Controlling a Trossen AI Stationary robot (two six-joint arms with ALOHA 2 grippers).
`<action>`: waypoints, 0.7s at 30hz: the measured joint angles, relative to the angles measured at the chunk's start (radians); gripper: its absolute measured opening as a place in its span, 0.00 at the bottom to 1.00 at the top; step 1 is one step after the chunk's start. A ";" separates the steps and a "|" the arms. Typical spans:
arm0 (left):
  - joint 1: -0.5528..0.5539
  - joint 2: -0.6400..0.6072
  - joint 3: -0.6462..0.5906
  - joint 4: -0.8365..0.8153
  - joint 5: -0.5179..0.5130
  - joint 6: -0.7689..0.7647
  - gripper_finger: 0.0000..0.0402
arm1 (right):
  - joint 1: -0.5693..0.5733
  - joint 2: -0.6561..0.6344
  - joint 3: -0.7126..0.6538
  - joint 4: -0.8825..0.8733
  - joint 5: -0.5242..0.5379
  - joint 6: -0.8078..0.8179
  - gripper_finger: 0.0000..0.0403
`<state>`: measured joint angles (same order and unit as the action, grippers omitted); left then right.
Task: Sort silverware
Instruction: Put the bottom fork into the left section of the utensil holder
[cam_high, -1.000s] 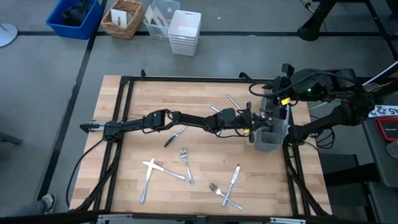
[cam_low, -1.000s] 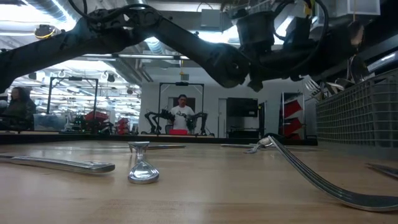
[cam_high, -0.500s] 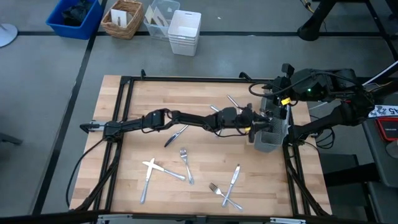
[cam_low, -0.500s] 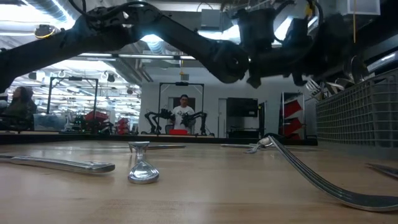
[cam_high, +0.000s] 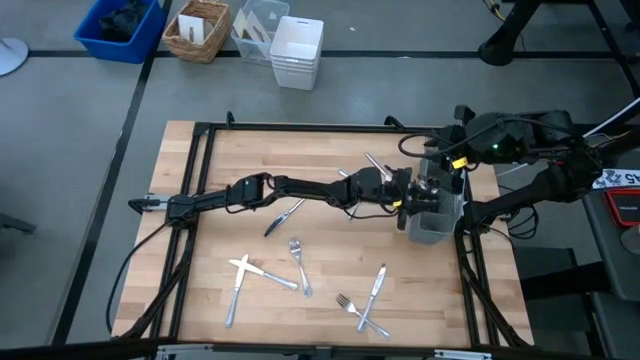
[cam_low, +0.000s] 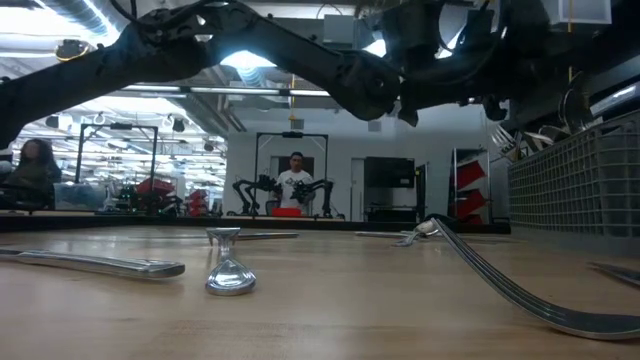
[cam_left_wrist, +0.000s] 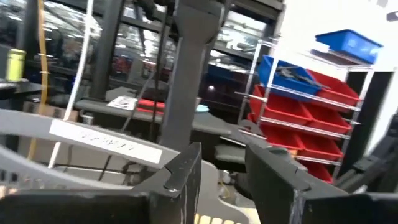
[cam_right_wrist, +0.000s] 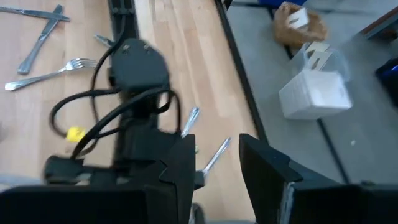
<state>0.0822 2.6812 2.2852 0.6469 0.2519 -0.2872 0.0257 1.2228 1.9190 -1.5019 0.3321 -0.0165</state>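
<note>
The left gripper (cam_high: 412, 193) is reaching across the wooden table (cam_high: 240, 150) to the dark wire-mesh caddy (cam_high: 436, 218) at the far right side, its fingers (cam_left_wrist: 186, 171) standing apart with nothing between them. The right gripper (cam_right_wrist: 214, 165) is hovering over the same caddy, its fingers also apart and empty. Loose silverware is lying scattered on the table: a fork (cam_high: 299, 264), crossed pieces (cam_high: 245, 272) near the front left, a knife (cam_high: 375, 285) and fork (cam_high: 352, 306) at the front, another knife (cam_high: 283, 217) under the left arm, and a piece (cam_high: 376, 163) behind it. Fork tines and spoon heads are sticking up out of the caddy (cam_low: 575, 190) in the low view. No writing is legible anywhere; a white label strip (cam_left_wrist: 102, 142) in the left wrist view is showing blurred print only.
</note>
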 joint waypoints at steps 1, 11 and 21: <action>0.006 -0.003 0.000 0.000 0.021 -0.011 0.29 | 0.000 0.000 0.000 -0.010 -0.015 0.013 0.31; 0.127 -0.090 0.002 -0.236 0.285 -0.155 0.29 | 0.000 -0.004 -0.055 -0.069 -0.155 0.041 0.31; 0.190 -0.247 0.001 -0.860 0.224 0.230 0.29 | 0.000 -0.004 -0.172 -0.070 -0.159 0.006 0.31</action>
<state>0.2718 2.4338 2.2860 -0.2129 0.4764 -0.0572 0.0257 1.2186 1.7467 -1.5714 0.1730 -0.0101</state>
